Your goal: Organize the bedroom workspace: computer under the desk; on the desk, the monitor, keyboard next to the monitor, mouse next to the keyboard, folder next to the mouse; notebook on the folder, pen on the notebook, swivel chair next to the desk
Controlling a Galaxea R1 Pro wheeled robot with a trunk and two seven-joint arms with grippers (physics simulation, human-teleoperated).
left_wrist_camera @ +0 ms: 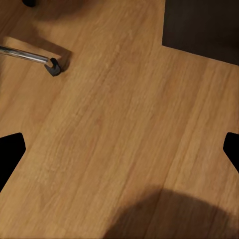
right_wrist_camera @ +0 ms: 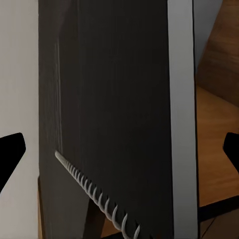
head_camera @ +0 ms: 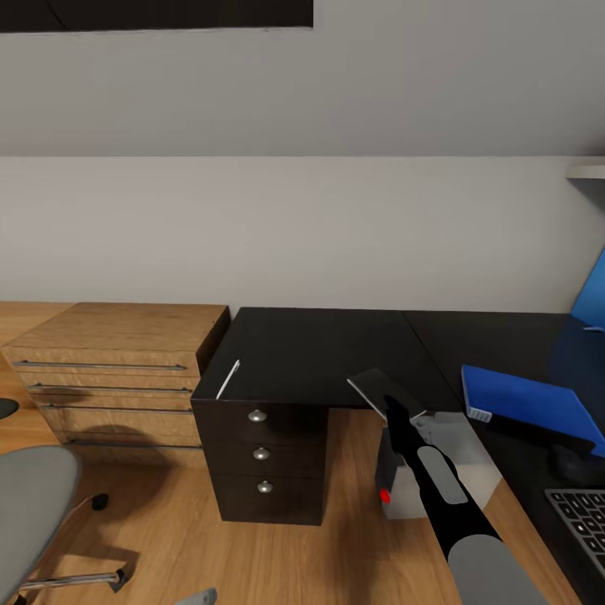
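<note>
At the front edge of the black desk a grey spiral-bound notebook sits tilted, right at the tip of my right gripper. In the right wrist view the notebook spans the space between two fingertips standing wide apart; I cannot tell whether it rests on the desk. A thin white pen lies on the desk's left part. The blue folder, mouse, keyboard and monitor are on the desk's right side. The grey computer stands under the desk. My left gripper is open over bare floor.
A wooden dresser stands left of the desk's drawers. The grey swivel chair is at the lower left, and one of its casters is on the wood floor. A white wall runs behind the desk.
</note>
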